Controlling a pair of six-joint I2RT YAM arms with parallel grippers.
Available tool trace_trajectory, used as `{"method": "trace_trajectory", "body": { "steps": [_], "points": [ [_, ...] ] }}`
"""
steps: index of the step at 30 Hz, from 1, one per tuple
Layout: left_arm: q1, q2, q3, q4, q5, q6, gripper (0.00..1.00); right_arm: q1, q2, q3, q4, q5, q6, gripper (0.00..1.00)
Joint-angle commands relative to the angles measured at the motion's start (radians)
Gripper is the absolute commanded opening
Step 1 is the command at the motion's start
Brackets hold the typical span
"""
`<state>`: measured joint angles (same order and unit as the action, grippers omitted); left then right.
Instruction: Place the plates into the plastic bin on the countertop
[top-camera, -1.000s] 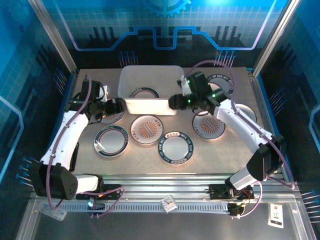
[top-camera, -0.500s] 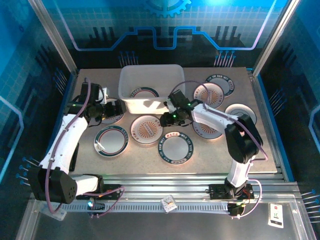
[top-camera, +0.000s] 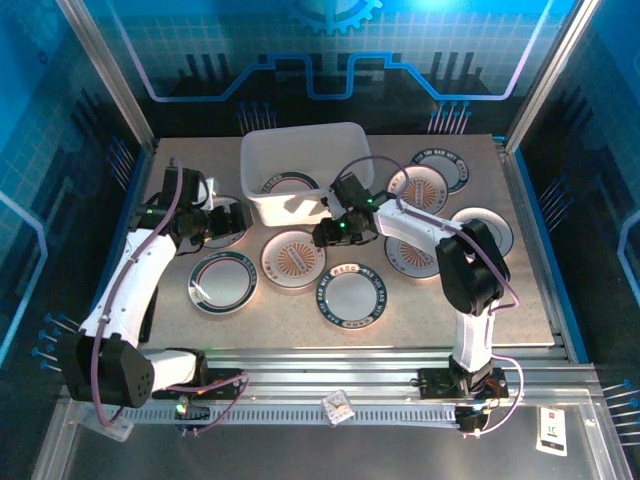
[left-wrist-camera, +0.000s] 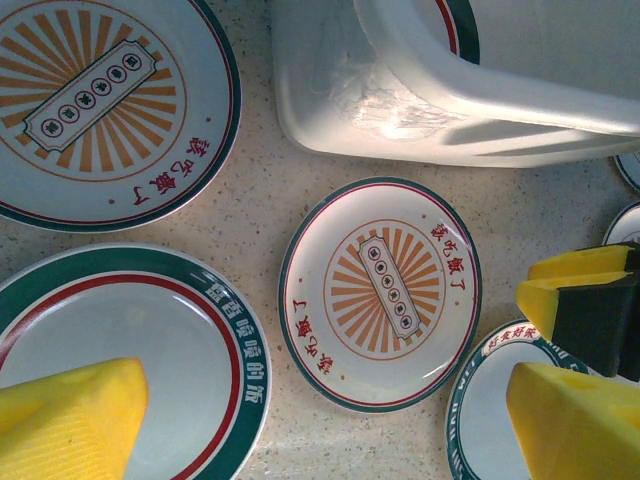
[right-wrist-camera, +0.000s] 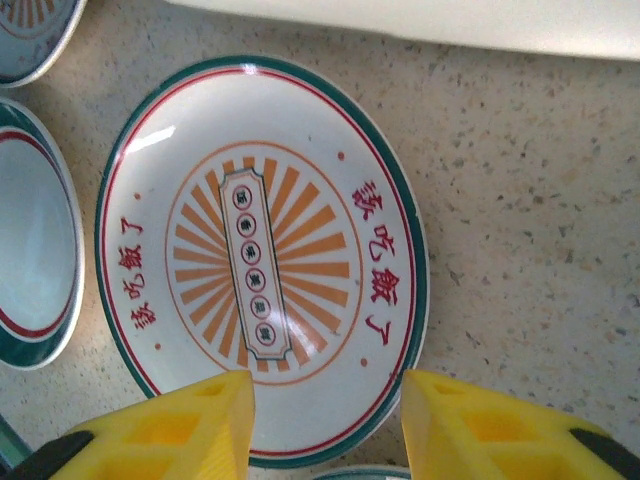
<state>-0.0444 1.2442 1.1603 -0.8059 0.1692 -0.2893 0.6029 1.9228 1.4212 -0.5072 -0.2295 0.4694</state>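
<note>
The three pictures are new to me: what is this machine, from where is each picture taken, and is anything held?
These are two robot arms. One picture looks down from above; the others come from a camera on each wrist, showing its yellow fingers. On the countertop lie plates and a plastic bin with one plate inside. The left gripper and the right gripper are open and hold nothing; the right one hovers over a plate with orange rays.

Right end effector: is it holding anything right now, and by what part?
Nothing is held. The right end effector is open, its fingers apart over the sunburst plate, which lies flat on the countertop.
</note>
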Motion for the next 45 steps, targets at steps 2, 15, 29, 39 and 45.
{"method": "trace_trajectory", "body": {
  "steps": [2,15,29,39,45],
  "points": [
    [0.012,-0.027,-0.014,0.011,-0.017,-0.017,0.94,0.001,0.014,0.028,-0.095,0.000,-0.025,0.45],
    [0.011,-0.069,-0.077,0.050,-0.008,-0.089,0.94,0.001,-0.036,-0.050,-0.090,0.067,0.084,0.46],
    [0.024,-0.095,-0.254,0.149,0.130,-0.199,0.90,-0.002,-0.080,-0.150,0.087,-0.011,0.270,0.47],
    [0.023,-0.040,-0.325,0.216,0.195,-0.244,0.87,-0.002,-0.035,-0.166,0.159,0.044,0.389,0.46],
    [0.021,0.005,-0.336,0.234,0.205,-0.249,0.86,-0.001,-0.010,-0.157,0.144,0.082,0.433,0.46]
  ]
}}
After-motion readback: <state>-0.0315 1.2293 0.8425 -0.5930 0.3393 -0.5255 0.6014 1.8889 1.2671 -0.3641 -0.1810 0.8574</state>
